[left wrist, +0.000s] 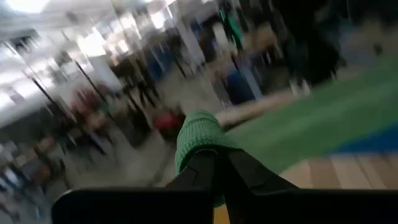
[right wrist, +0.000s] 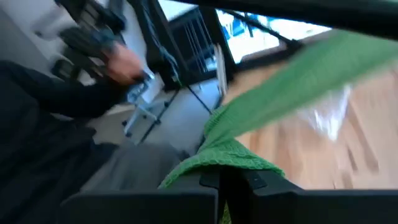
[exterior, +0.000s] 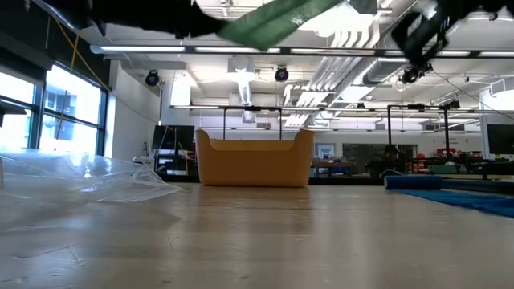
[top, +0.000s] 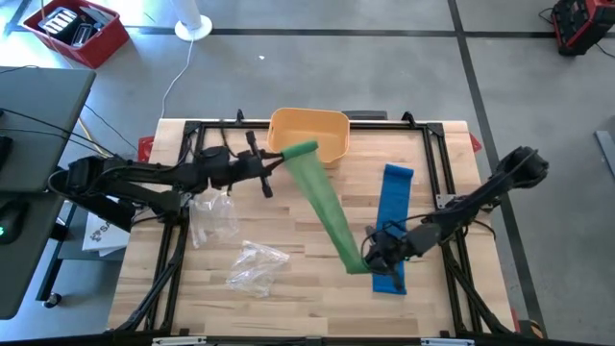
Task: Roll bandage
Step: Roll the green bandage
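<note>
A green bandage (top: 325, 204) spans slantwise above the table between my two grippers. Its rolled end (top: 302, 150) is beside the orange basket, and its flat end is near the blue bandage (top: 392, 223), which lies spread on the wood at the right. My left gripper (top: 282, 159) is shut on the rolled end in front of the basket. My right gripper (top: 370, 256) is shut on the flat end over the blue bandage's near part. In the low view the green bandage (exterior: 277, 19) runs across the top, well above the table. My left gripper pinches the rolled end (left wrist: 198, 135) of the green bandage between its two fingers, coming level from the table's left. The roll is lifted clear of the table. My right gripper pinches the bunched flat end (right wrist: 225, 154) of the green bandage between its two fingers, coming about level from the table's right. That end is lifted clear, and the strip runs fairly straight from it to the roll.
An orange basket (top: 313, 129) stands at the far middle of the table. Two crumpled clear plastic bags (top: 211, 215) (top: 258, 265) lie on the left half. A black frame (top: 434, 144) borders the table top.
</note>
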Robot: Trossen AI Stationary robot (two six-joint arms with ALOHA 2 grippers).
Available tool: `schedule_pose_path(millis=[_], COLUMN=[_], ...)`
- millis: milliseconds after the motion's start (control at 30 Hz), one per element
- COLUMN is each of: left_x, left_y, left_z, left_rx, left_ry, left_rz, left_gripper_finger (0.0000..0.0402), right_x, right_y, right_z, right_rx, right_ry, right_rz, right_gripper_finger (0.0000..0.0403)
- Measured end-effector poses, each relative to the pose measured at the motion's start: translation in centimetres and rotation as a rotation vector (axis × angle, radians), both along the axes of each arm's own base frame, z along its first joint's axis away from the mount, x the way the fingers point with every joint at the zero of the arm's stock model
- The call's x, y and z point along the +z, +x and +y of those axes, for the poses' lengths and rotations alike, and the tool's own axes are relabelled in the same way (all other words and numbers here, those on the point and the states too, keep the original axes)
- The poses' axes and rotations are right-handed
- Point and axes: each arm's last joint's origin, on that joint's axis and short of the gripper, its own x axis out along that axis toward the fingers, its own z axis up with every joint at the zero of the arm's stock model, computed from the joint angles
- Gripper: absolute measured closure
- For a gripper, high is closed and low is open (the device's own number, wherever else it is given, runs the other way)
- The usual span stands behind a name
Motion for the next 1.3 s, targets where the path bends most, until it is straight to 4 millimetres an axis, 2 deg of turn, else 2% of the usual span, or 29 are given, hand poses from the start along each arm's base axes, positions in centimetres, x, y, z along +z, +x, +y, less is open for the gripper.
schedule_pose_path(millis=[167,300,433,567,667,800,933,1167,1300], left_x=[-2.3,-3.7,-4.2,-4.3,-4.3,-3.8,-2.2,1.8,3.1], left_y=[-0.3,-0.6,-0.8,-0.8,-1.0,-1.1,-1.1,-1.6,-2.2], left_z=[-0.3,-1.8,-3.6,-5.6,-7.1,-9.3,-11.4,-13.7,-14.2], left_rx=[-0.061,-0.153,-0.228,-0.338,-0.47,-0.632,-0.822,-1.127,-1.191], left_ry=[-0.143,-0.261,-0.327,-0.393,-0.488,-0.633,-0.631,-0.442,-0.332], left_rz=[0.201,0.342,0.402,0.415,0.431,0.417,0.292,-0.103,-0.268], left_gripper_finger=[0.0397,0.0397,0.0397,0.0397,0.0397,0.0397,0.0397,0.0397,0.0397], right_x=[6.4,11.6,16.2,19.0,19.9,19.4,17.3,10.8,6.5], right_y=[-1.1,-2.4,-3.9,-5.0,-5.5,-5.5,-4.4,-1.2,-0.2], right_z=[0.0,-1.4,-3.5,-6.1,-8.4,-11.5,-14.3,-18.1,-19.8], right_rx=[-0.137,-0.307,-0.466,-0.602,-0.693,-0.847,-0.9,-0.783,-0.713], right_ry=[-0.134,-0.231,-0.32,-0.384,-0.436,-0.497,-0.527,-0.453,-0.378], right_rz=[-0.001,0.052,0.103,0.161,0.228,0.356,0.474,0.519,0.478], right_gripper_finger=[0.0403,0.0403,0.0403,0.0403,0.0403,0.0403,0.0403,0.0403,0.0403])
